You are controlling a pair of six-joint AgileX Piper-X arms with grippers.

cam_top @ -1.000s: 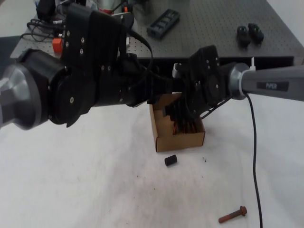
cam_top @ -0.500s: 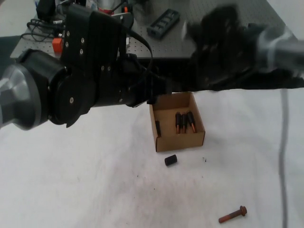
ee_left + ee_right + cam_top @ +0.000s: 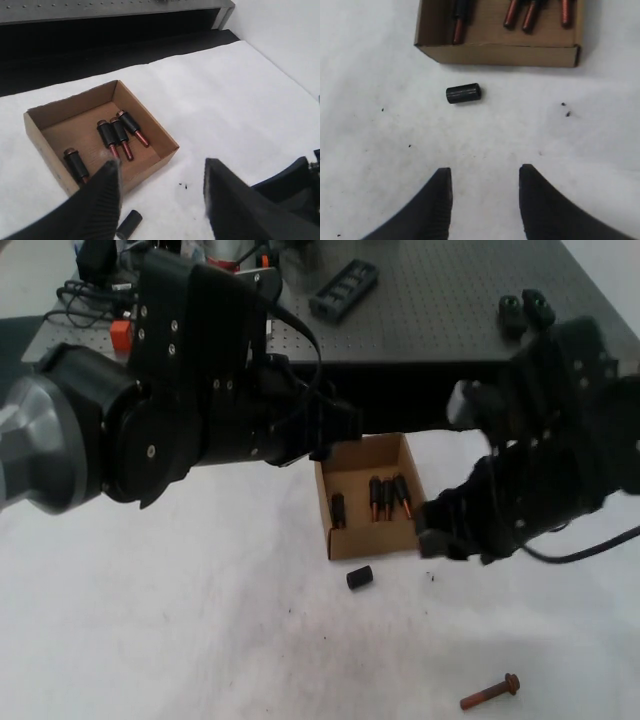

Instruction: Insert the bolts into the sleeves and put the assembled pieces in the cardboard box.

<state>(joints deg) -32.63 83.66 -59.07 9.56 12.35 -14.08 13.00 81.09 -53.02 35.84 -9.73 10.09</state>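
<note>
The cardboard box (image 3: 375,540) stands mid-bench and holds several assembled bolt-and-sleeve pieces (image 3: 388,496); one lies apart by its left wall (image 3: 338,508). A loose black sleeve (image 3: 360,577) lies just in front of the box, and a loose copper bolt (image 3: 490,692) lies near the front edge. My right gripper (image 3: 482,195) is open and empty, hovering in front of the sleeve (image 3: 463,93) and the box wall (image 3: 495,54). My left gripper (image 3: 162,200) is also open and empty, held above the box (image 3: 150,125) with the sleeve (image 3: 129,225) beneath it.
White cloth covers the bench around the box. The bulky left arm (image 3: 180,410) hangs over the left half, the right arm (image 3: 540,470) to the right of the box. A black perforated table (image 3: 430,300) with a tray and small parts stands behind.
The right arm has come out of the box, swung up and back, then dropped low at the box's right front corner. The box's contents now show. The left arm has stayed still.
</note>
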